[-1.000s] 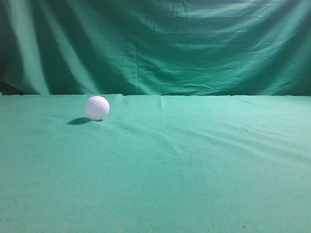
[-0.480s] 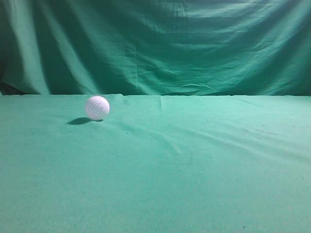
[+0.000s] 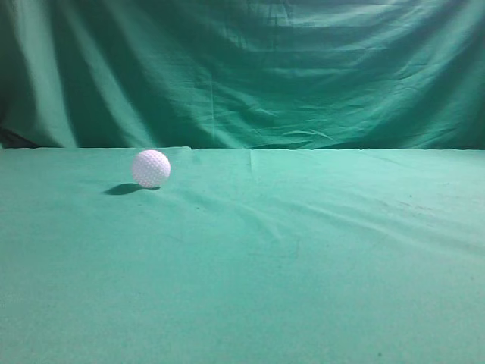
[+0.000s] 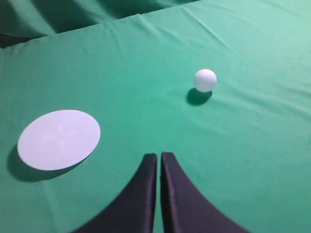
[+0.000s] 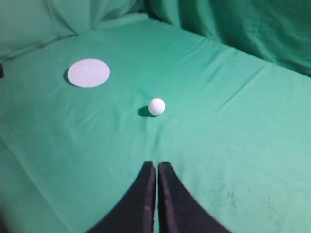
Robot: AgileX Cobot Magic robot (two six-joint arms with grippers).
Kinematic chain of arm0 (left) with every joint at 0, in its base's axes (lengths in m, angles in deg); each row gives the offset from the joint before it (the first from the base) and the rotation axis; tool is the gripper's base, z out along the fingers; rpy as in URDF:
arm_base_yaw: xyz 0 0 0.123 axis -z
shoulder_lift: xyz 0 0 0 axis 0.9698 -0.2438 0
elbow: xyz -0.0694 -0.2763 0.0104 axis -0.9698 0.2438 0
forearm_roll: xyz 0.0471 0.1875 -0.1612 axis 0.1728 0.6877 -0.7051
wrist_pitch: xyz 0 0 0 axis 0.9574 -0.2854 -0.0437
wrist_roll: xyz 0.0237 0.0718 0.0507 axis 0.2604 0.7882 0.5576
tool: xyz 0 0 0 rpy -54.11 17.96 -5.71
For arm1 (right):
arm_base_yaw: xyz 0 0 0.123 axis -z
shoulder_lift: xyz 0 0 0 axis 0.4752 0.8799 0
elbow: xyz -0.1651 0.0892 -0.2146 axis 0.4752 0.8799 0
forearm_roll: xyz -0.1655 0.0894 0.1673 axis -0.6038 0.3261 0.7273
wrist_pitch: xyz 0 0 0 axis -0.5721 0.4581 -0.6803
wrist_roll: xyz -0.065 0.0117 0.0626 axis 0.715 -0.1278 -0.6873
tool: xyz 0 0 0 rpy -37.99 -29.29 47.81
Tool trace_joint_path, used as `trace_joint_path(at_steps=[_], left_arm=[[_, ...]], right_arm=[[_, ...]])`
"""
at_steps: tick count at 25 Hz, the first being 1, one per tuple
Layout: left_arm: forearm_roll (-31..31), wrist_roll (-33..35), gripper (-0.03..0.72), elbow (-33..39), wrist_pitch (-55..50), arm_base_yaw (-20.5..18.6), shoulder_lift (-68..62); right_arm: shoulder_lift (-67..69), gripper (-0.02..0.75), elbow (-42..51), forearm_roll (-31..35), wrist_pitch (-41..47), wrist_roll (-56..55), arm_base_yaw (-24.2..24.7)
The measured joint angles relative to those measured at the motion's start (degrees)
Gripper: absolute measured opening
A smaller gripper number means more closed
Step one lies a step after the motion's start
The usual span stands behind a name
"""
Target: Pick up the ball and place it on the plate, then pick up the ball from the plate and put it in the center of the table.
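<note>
The white dimpled ball (image 3: 151, 167) rests on the green table (image 3: 303, 265), left of the middle in the exterior view. It also shows in the left wrist view (image 4: 205, 80) and in the right wrist view (image 5: 156, 106). A flat white round plate (image 4: 59, 139) lies left of the ball, also seen far left in the right wrist view (image 5: 88, 73). My left gripper (image 4: 159, 156) is shut and empty, well short of the ball. My right gripper (image 5: 156, 165) is shut and empty, short of the ball. Neither gripper shows in the exterior view.
A draped green cloth backdrop (image 3: 242, 68) hangs behind the table's far edge. The cloth on the table has low wrinkles (image 3: 265, 220) right of the ball.
</note>
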Motion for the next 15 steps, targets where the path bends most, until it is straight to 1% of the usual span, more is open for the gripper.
trace_joint_path(at_steps=[4,9,15], left_arm=[[-1.7,0.0,0.0,4.5,3.5,0.0,0.0],[-3.9,0.0,0.0,10.6,5.2,0.0,0.0],[-4.4,0.0,0.0,11.4,6.8,0.0,0.0]], right_arm=[[-7.8,0.0,12.4,0.0,-9.6,0.1,0.0],[-8.9,0.0,25.6,-1.9,-21.2,0.6,0.0],[-8.9,0.0,35.9,-2.1,-32.8,0.7,0.0]])
